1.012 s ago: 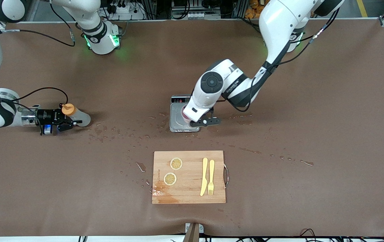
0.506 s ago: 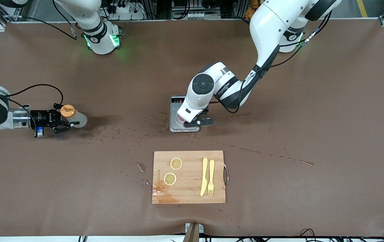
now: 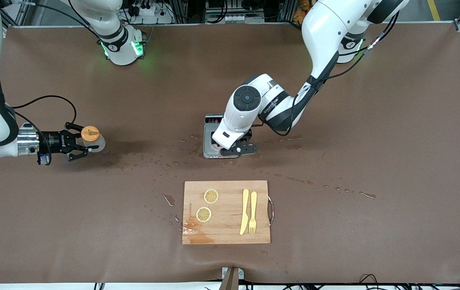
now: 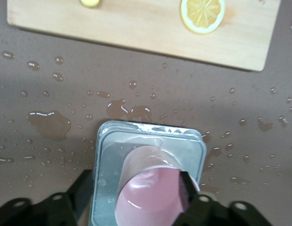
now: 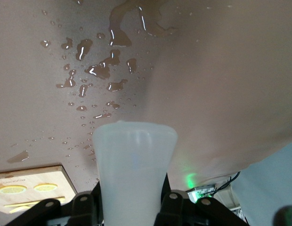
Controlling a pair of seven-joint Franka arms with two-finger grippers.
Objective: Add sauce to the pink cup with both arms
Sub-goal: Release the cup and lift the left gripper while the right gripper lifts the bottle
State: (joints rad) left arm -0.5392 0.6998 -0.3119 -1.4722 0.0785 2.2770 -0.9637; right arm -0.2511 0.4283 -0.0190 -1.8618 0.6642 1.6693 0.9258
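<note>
Cup: pink cup [image 4: 148,195] standing upright on the scale [image 3: 210,143], mid-table, farther from the front camera than the cutting board [image 3: 226,212]; placement apparently done.
Left gripper: left gripper [image 3: 236,148] right at the cup on the scale, fingers spread, cup between them but not squeezed, as far as the left wrist view shows.
Sauce: squeeze bottle [image 3: 92,139] with orange cap, well apart from the scale, toward the right arm's end of the table.
Right gripper: right gripper [image 3: 77,143] clamped on the bottle's body, bottle lifted and roughly upright.
Done: cup set down, bottle picked up.
Left: carrying the bottle to the cup, tipping, squeezing; no sauce seen in the cup yet.
</note>
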